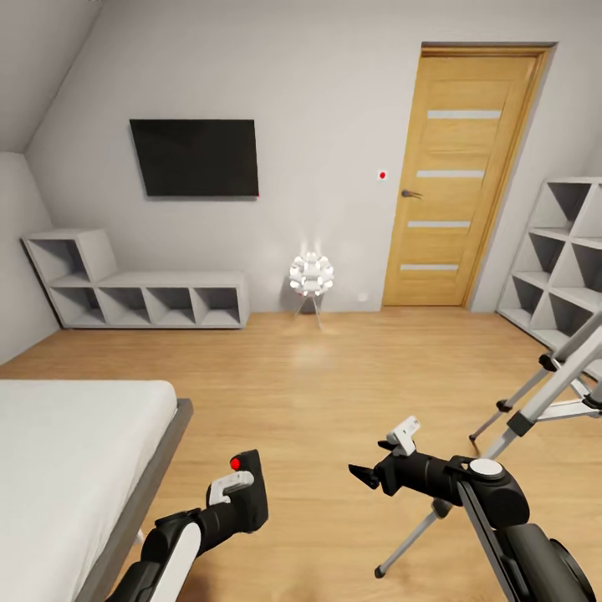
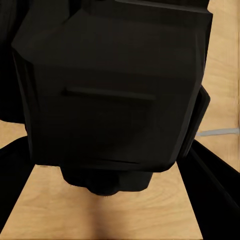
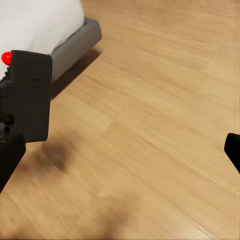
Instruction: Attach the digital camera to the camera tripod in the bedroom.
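From the head view, your left gripper [image 1: 242, 493] grips the camera [image 1: 248, 489] above the floor [image 1: 318, 393], beside the bed [image 1: 75, 451]; the tripod [image 1: 535, 401] stands at your right.

Left wrist: the camera [image 2: 112, 90] sits clamped.

Right wrist: your right gripper [image 3: 120, 150] is spread wide, holding nothing.

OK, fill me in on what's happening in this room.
A two-armed robot stands in a bedroom, beside a bed. Its left gripper holds the digital camera, red button up, low over the wooden floor. The right gripper is open and empty, reaching forward. The camera tripod stands to the robot's right, near the cube shelves. The camera is not yet on the tripod.
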